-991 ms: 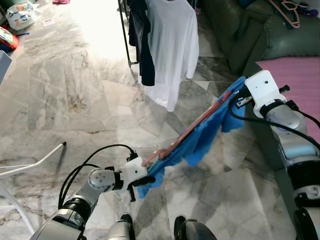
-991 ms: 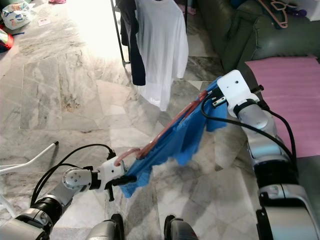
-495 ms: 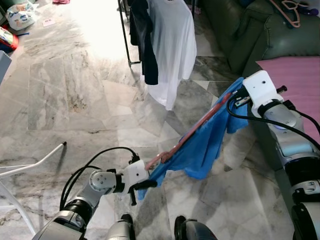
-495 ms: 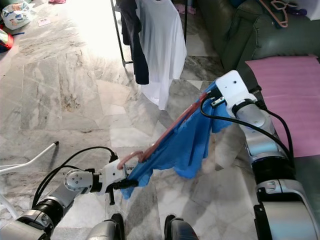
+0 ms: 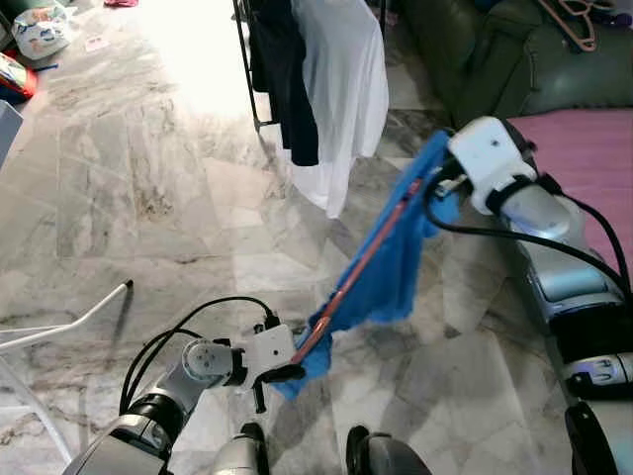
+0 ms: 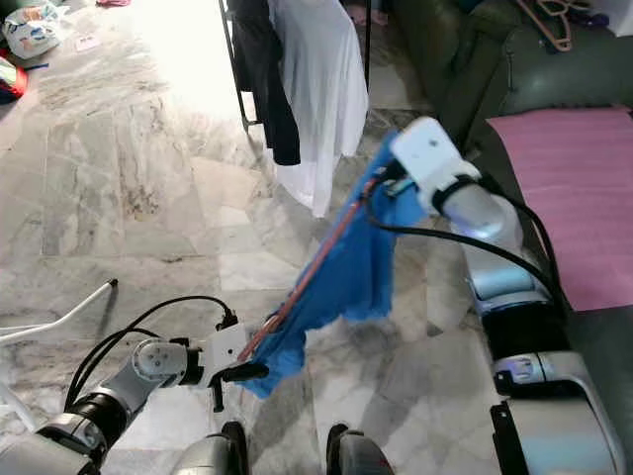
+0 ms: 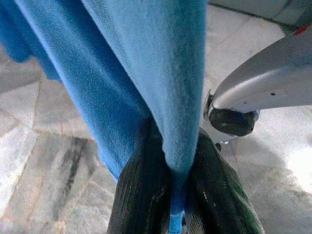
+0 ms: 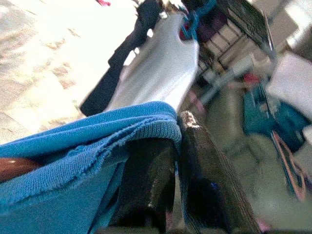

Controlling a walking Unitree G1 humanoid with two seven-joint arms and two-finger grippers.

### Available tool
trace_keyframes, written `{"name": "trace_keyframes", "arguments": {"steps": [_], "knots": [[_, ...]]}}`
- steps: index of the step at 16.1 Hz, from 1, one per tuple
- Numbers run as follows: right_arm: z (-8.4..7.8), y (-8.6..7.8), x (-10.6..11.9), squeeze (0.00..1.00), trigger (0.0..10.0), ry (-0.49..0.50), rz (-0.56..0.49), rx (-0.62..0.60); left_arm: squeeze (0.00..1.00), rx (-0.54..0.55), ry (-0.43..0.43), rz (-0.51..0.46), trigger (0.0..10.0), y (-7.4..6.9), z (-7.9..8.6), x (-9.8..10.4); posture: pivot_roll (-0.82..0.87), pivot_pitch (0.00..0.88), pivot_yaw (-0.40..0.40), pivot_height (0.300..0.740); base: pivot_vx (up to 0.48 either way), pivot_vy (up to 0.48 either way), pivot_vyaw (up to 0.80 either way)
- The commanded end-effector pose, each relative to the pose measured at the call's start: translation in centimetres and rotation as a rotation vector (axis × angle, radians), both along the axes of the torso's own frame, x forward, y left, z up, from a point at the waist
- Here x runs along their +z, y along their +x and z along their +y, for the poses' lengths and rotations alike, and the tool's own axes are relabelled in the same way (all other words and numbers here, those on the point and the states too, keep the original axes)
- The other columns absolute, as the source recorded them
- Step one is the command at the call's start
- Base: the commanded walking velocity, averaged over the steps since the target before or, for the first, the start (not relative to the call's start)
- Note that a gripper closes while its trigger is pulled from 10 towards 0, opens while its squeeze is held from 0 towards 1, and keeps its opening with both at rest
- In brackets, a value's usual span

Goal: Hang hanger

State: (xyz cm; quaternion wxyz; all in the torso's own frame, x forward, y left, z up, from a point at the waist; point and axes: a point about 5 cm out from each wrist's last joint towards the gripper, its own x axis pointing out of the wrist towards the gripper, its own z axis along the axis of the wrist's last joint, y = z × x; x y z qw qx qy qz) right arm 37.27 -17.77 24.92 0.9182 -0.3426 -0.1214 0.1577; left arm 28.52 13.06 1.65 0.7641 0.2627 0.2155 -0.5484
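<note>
A blue garment [image 5: 388, 265] hangs on a pink hanger [image 5: 361, 265], stretched steeply between my two arms over the marble floor. My left gripper [image 5: 288, 373] is low, near my feet, shut on the garment's bottom hem [image 7: 178, 161]. Up at the right my right gripper [image 5: 432, 187] is shut on the garment's top end [image 8: 122, 126]. Behind them stands a dark clothes rack [image 5: 249, 69] with a white T-shirt [image 5: 341, 94] and a dark garment [image 5: 287, 79] hanging on it.
A dark green sofa [image 5: 495, 69] with a pink mat [image 5: 593, 158] is at the right. Another pink hanger [image 5: 574, 22] lies on its back. White frame legs [image 5: 69, 322] lie on the floor at the left. Bags [image 5: 40, 32] sit at the far left.
My right gripper has swung left and up towards the rack, so the blue garment and hanger now hang steeper. The left gripper has sunk slightly, holding the hem.
</note>
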Motion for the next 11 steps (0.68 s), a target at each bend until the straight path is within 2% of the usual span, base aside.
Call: {"name": "trace_keyframes", "arguments": {"steps": [1, 2, 3, 7, 9, 11], "knots": [[0.6, -0.7, 3.9, 0.00, 0.0, -0.030, -0.144, 0.039, 0.00, 0.042, 0.115, 0.139, 10.0, -2.4, 2.2, -2.7, -0.05, 0.283, 0.051, 0.740, 0.000, 0.000, 0.00], [0.8, -0.9, 3.9, 0.00, 0.0, -0.050, -0.149, 0.050, 0.00, 0.046, 0.113, 0.138, 10.0, -2.3, 2.2, -2.7, -0.05, 0.283, 0.051, 0.740, 0.000, 0.000, 0.00], [1.7, -1.4, 3.5, 0.00, 0.0, -0.143, -0.167, 0.092, 0.00, 0.060, 0.109, 0.134, 10.0, -2.2, 2.0, -2.7, -0.05, 0.283, 0.052, 0.740, 0.000, 0.000, 0.00], [4.9, -2.8, 1.6, 0.00, 0.0, -0.143, -0.142, 0.234, 0.00, 0.067, 0.085, 0.125, 10.0, -1.7, 1.3, -2.3, -0.05, 0.283, 0.057, 0.740, 0.000, 0.000, 0.00], [7.7, -4.1, 0.1, 0.00, 0.0, -0.155, -0.112, 0.364, 0.00, 0.055, 0.060, 0.120, 10.0, -1.2, 0.6, -1.9, -0.05, 0.285, 0.059, 0.740, 0.000, 0.000, 0.00], [8.6, -4.7, -0.5, 0.00, 0.0, -0.137, -0.084, 0.422, 0.00, 0.051, 0.055, 0.115, 10.0, -1.1, 0.4, -1.7, -0.05, 0.284, 0.059, 0.740, 0.000, 0.000, 0.00]]}}
